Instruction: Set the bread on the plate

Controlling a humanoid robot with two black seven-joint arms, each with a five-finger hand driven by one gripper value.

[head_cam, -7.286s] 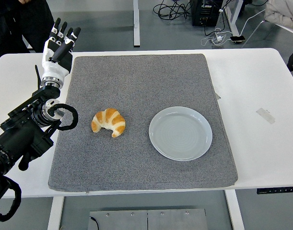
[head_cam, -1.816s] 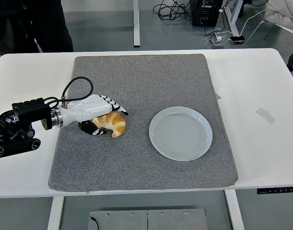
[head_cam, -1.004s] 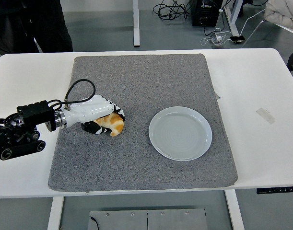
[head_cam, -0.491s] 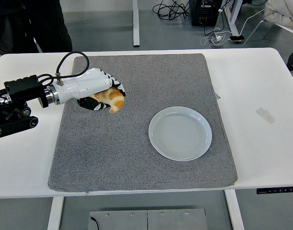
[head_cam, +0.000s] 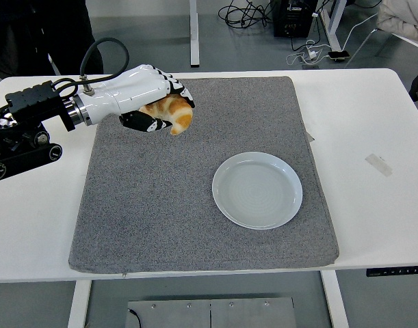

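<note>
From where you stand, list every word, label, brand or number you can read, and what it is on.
No text can be read anywhere in this view.
The pale tag on the white table: blank or too small to tell.
The left hand, croissant, plate and grey mat: no print visible.

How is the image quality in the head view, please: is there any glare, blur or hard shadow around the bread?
Head view: lighting is soft and even; the croissant in the left hand looks sharp, without motion blur; the plate shows only a faint sheen, no strong glare; the grey mat carries no hard shadow.
</note>
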